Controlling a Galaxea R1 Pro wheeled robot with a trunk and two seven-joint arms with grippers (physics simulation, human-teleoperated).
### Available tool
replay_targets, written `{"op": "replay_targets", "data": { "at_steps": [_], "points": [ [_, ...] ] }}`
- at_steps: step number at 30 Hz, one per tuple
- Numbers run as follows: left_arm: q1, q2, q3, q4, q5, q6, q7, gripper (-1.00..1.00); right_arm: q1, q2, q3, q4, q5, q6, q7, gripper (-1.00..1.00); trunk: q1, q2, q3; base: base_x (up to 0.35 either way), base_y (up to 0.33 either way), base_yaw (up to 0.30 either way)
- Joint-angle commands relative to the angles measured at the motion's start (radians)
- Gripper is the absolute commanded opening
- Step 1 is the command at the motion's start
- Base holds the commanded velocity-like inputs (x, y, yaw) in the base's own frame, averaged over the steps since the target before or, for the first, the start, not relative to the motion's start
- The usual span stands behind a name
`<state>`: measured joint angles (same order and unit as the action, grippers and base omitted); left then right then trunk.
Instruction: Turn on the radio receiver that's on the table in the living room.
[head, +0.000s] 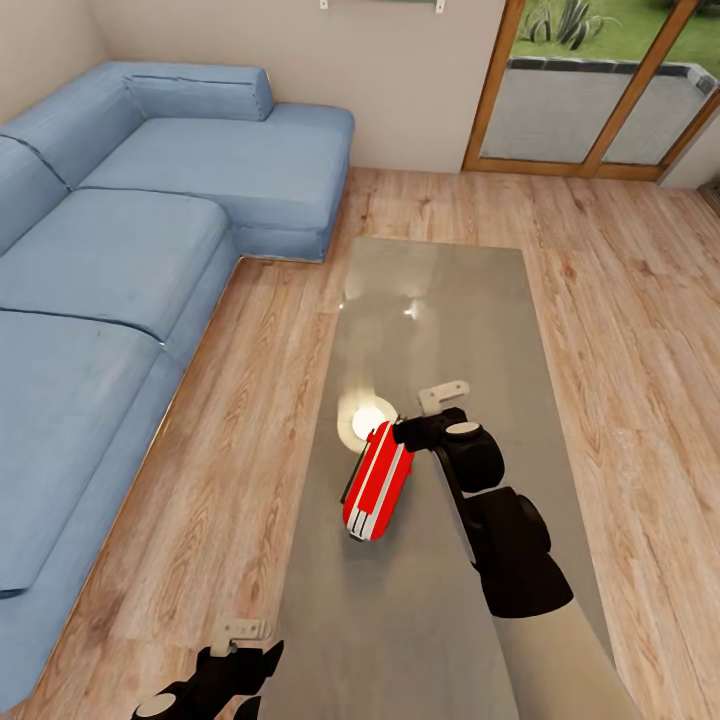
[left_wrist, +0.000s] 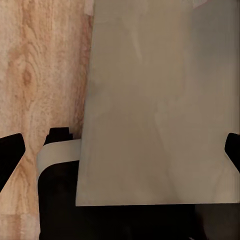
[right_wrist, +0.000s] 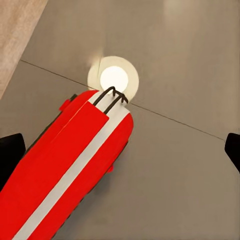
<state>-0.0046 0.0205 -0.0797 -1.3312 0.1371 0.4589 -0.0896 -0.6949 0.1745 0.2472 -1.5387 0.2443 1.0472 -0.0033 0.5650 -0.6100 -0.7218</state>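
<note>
While right hand (head: 402, 432) touches it, radio receiver (head: 377, 480) lies on table (head: 440, 300).

Head high over table (head: 440, 300); wrist views close above it.

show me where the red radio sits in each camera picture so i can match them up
Head view: the radio lies on the grey table, just below centre, beside the right end effector.
Right wrist view: the radio runs from the lower left corner up to the middle, its thin handle toward the bright round light reflection.
Left wrist view: not in this picture.
Shared landmark: the light reflection on the tabletop, next to the radio's end.
</note>
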Motion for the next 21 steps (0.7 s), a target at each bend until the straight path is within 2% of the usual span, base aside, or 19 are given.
{"op": "replay_targets", "data": {
  "at_steps": [1,4,8,12,15,21],
  "points": [
    [0.000,0.000,0.000,0.000,0.000,0.000,0.000,1.00,0.000,0.000,0.001,0.000,0.000,0.000,0.000,1.00,0.000,0.000,0.000,0.000,0.000,0.000],
    [0.000,-0.018,-0.017,-0.017,0.005,-0.016,-0.007,1.00,-0.003,0.000,-0.016,0.017,0.007,0.000,0.003,1.00,0.000,0.000,0.000,0.000,0.000,0.000],
    [0.000,-0.021,-0.032,-0.019,0.006,-0.016,-0.007,1.00,0.001,0.000,-0.030,0.039,0.022,0.000,0.010,1.00,0.000,0.000,0.000,0.000,0.000,0.000],
    [0.000,-0.044,-0.055,-0.022,0.005,-0.021,-0.015,1.00,0.002,0.000,-0.038,0.062,0.039,0.000,0.013,1.00,0.000,0.000,0.000,0.000,0.000,0.000],
    [0.000,-0.061,-0.072,-0.023,0.004,-0.022,-0.018,1.00,0.003,0.000,-0.050,0.079,0.026,0.000,0.013,1.00,0.000,0.000,0.000,0.000,0.000,0.000],
    [0.000,-0.065,-0.092,-0.023,0.005,-0.023,-0.019,1.00,0.003,0.000,-0.066,0.112,-0.008,0.000,0.012,1.00,0.000,0.000,0.000,0.000,0.000,0.000]
  ]
}}
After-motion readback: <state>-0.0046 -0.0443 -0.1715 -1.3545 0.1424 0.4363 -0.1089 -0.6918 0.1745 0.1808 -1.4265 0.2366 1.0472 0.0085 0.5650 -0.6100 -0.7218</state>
